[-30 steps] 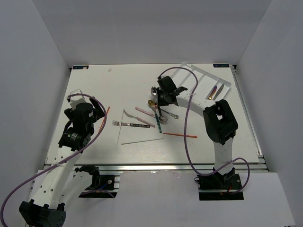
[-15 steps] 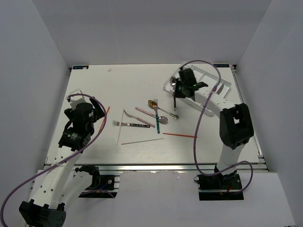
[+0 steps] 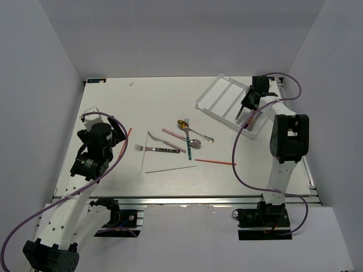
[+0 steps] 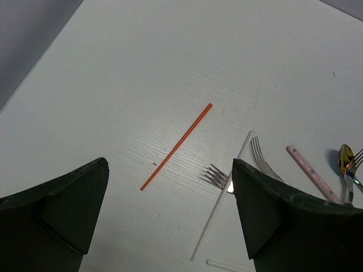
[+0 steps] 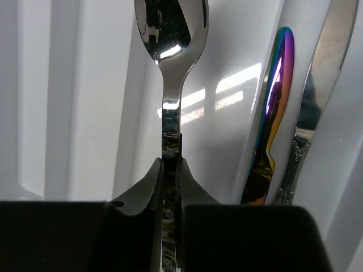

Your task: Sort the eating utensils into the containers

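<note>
My right gripper [image 3: 247, 105] is over the white tray [image 3: 211, 94] at the back right, shut on a silver spoon [image 5: 171, 34] with a dark patterned handle. The spoon hangs above a compartment [image 5: 85, 85]. An iridescent knife [image 5: 275, 107] and a silver knife [image 5: 320, 73] lie in the compartment to its right. My left gripper [image 4: 170, 165] is open and empty above the table's left side, near a red chopstick [image 4: 177, 145]. Forks [image 3: 154, 149], one of them pink-handled, a gold spoon [image 3: 182, 123], a silver spoon [image 3: 203, 136] and pale chopsticks [image 3: 170, 168] lie mid-table.
A second red chopstick [image 3: 215, 162] lies right of centre. In the left wrist view a fork's tines [image 4: 217, 175] touch a pale chopstick [image 4: 222, 204]. The enclosure's walls close in the left, the back and the right.
My right gripper has carried the spoon from the utensil pile at mid-table back and to the right, to over the tray. The left arm has not moved.
</note>
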Robot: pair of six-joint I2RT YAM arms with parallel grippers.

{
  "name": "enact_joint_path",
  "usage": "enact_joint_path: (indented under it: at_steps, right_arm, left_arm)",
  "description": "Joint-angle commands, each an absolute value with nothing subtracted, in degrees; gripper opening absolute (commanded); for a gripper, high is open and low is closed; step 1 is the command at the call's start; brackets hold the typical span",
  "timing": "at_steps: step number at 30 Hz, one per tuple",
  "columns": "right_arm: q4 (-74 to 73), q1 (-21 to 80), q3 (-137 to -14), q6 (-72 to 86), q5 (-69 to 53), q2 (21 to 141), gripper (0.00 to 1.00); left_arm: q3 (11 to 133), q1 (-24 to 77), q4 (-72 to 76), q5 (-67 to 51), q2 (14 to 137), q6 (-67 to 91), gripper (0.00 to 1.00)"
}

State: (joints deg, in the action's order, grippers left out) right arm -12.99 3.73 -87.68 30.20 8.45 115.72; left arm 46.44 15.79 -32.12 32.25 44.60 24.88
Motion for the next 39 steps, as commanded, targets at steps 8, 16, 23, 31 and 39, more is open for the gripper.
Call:
enact_joint_path:
  at_steps: [8, 16, 23, 31, 39]
  right_arm:
    - [-10.98, 3.43, -94.13, 33.05, 6.77, 119.0, 0.56]
    - [-3.97, 8.42, -85.7, 25.07, 1.87, 108.2, 0.8]
    - [-10.44, 23.45, -87.71, -0.68, -4.76, 113.02, 0.75]
    - [-16.7, 32.61, -90.53, -10.98, 0.62, 118.39, 0.6]
    - [-18.89, 33.49, -90.7, -13.36, -1.4, 121.81, 0.47]
  left_arm:
    - [46.23, 15.47, -31.55, 31.73, 44.91, 24.43, 0.98]
    - [46.23, 15.47, -31.55, 31.99, 45.09, 24.43, 0.98]
    - [46.23, 15.47, -31.64, 32.34, 45.26, 24.43, 0.98]
    - [46.23, 15.47, -31.64, 31.9, 45.18, 24.43, 0.98]
    - [46.14, 15.47, -31.55, 31.55, 45.0, 24.43, 0.98]
